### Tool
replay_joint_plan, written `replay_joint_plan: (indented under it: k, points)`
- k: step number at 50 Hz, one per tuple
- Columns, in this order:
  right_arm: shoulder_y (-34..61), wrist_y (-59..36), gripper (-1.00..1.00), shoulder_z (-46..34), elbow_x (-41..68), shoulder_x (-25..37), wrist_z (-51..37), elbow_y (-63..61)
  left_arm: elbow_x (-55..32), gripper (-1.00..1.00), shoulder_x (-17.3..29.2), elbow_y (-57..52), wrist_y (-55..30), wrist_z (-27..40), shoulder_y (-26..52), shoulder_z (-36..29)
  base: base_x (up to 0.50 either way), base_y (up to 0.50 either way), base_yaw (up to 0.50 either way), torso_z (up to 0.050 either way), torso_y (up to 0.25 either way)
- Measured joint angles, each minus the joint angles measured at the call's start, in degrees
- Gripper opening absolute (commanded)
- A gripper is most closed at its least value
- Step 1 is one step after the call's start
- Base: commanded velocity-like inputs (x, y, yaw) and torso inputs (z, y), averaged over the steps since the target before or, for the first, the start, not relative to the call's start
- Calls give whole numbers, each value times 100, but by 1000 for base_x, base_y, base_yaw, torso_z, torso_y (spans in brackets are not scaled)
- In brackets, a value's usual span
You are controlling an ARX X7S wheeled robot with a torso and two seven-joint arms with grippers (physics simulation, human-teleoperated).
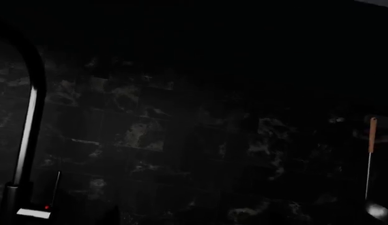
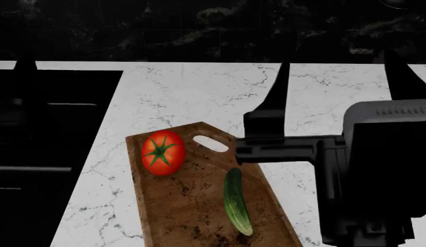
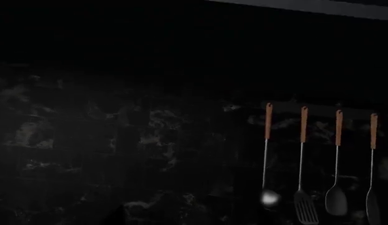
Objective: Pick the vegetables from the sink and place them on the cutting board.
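Observation:
In the head view the red tomato (image 2: 163, 152) and the dark green cucumber (image 2: 236, 201) both lie on the brown cutting board (image 2: 185, 211), the tomato near its slot handle. The black sink (image 2: 62, 216) lies to the left of the board. My right gripper (image 2: 340, 87) hovers just right of the board and points at the back wall. Its two black fingers (image 2: 280, 92) stand wide apart with nothing between them. My left arm is only a dark shape over the sink, and its jaws cannot be made out. Both wrist views show the dark wall.
The black faucet (image 1: 28, 126) stands close by in the left wrist view. Several wooden-handled utensils (image 3: 303, 164) hang on the dark marbled back wall. White marble counter (image 2: 185, 98) lies between the sink, the board and the wall.

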State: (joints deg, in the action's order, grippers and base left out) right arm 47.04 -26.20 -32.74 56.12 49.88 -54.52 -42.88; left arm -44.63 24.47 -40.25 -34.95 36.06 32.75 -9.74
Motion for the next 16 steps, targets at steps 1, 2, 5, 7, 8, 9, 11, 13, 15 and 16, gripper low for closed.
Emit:
replay_joint_plan:
  k: [1, 2, 5, 7, 8, 9, 11, 13, 15, 16]
  points:
    - [8, -6, 100, 12, -9, 18, -44, -81, -39, 100, 15, -64, -2, 23, -11, 34, 0, 0, 0, 0, 0]
    - [15, -10, 100, 23, -19, 36, -83, -156, -75, 100, 29, -123, -3, 44, -21, 67, 0, 0, 0, 0, 0]
    - [24, -12, 100, 53, -53, 87, -181, -353, -172, 100, 69, -287, -6, 104, -50, 154, 0, 0, 0, 0, 0]
    - [27, -13, 100, 71, -75, 119, -239, -468, -226, 100, 93, -381, -6, 138, -66, 202, 0, 0, 0, 0, 0]
    - [28, -14, 100, 80, -87, 133, -267, -523, -249, 100, 105, -424, -6, 155, -73, 223, 0, 0, 0, 0, 0]
    - [30, -14, 100, 87, -100, 148, -295, -576, -271, 100, 116, -467, -6, 171, -79, 243, 0, 0, 0, 0, 0]
    - [30, -12, 100, 104, -128, 178, -346, -680, -318, 100, 138, -552, -9, 203, -92, 281, 0, 0, 0, 0, 0]
    - [27, -4, 100, 120, -153, 204, -391, -767, -362, 100, 159, -634, -8, 234, -104, 318, 0, 0, 0, 0, 0]
    - [32, -5, 100, 133, -170, 222, -436, -848, -406, 100, 178, -709, -4, 264, -116, 357, 0, 0, 0, 0, 0]
    - [32, -2, 100, 140, -181, 232, -457, -887, -427, 100, 188, -747, -1, 280, -123, 377, 0, 0, 0, 0, 0]
